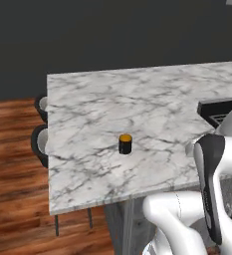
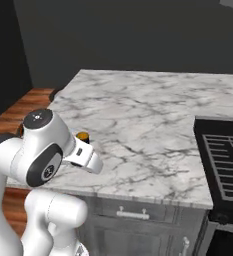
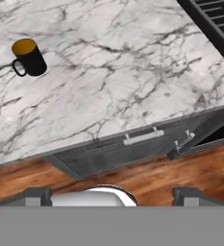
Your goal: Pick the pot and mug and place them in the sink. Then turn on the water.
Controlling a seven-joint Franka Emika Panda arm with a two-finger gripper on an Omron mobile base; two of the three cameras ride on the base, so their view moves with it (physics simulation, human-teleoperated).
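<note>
The small black mug (image 1: 125,143) with an orange top stands alone on the white marble counter (image 1: 137,99), near its front edge. In the hand view the mug (image 3: 29,57) is at the upper left, handle pointing left, far from my gripper (image 3: 112,196). The gripper is open, its fingertips (image 3: 36,195) spread wide with nothing between them, out in front of the counter above the floor. My arm partly hides the mug (image 2: 82,135) in the right base view. The black stove (image 2: 223,160) with its slotted panel lies at the counter's right end. The pot is out of view.
Two dark stools (image 1: 39,142) stand at the counter's left end over the wood floor (image 1: 13,174). Below the counter's front edge is a grey drawer with a bar handle (image 3: 142,138). My own white arm (image 1: 212,179) blocks the lower right of the left base view.
</note>
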